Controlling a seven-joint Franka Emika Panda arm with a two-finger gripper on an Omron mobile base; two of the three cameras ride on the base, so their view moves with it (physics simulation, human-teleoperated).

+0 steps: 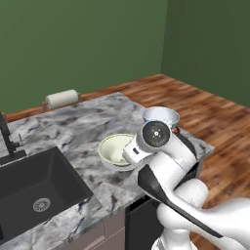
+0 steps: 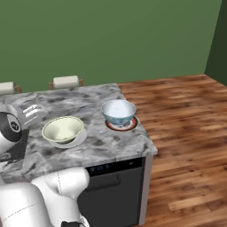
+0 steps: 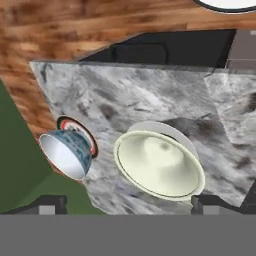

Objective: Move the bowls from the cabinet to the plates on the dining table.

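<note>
Two bowls stand on plates on the marble dining table [image 1: 73, 129] [image 2: 95, 99] [image 3: 125, 90]. The pale cream-green bowl [image 1: 115, 148] [image 2: 62, 129] [image 3: 157, 165] rests on the white plate [image 2: 80, 138] [image 3: 167, 129]. The white, blue-tinted bowl [image 1: 160, 117] [image 2: 118, 111] [image 3: 65, 152] sits on the reddish-brown plate [image 2: 129, 126] [image 3: 76, 123] near the table's corner. My gripper [image 3: 129, 204] hangs open near the cream-green bowl, its fingertips [image 3: 50, 202] wide apart and holding nothing. A cabinet front is partly in view.
A black sink [image 1: 34, 185] with a dark faucet [image 1: 5, 132] lies left of the bowls. A paper towel roll [image 1: 62, 98] [image 2: 65, 81] stands at the table's far edge. Below the front edge is a dark appliance front [image 2: 115, 190]; wooden floor [image 2: 186, 133] lies to the right.
</note>
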